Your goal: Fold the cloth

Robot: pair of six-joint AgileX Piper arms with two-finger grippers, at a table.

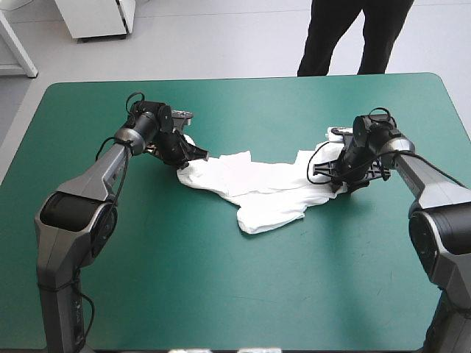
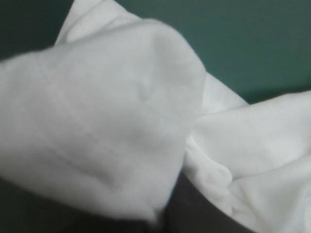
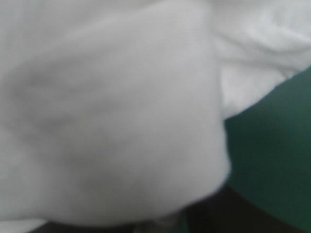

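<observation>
Left tool point(image 1: 200, 155) is clenched on the T-shirt point(image 1: 257, 187) at the shirt's left end, as far as I can read it. In its own wrist view a white fold hangs right over it and hides nearly everything, leaving only a dark sliver of one black finger point(image 2: 194, 216) showing past the cloth. Right tool point(image 1: 340, 187) is still closing on the opposite end. Its wrist view is almost wholly a white field, so I cannot make out the closing itself there, only a dark patch beyond the cloth. From the high view the shirt lies crumpled across the middle of the teal-green surface point(image 1: 221, 294), drawn loosely between the two tools, with a loose flap trailing toward the near edge. I cannot tell sleeves from hem, or which part either tool is at. Both arms reach in low from either side, and the right wrist covers part of the shirt's right end.
</observation>
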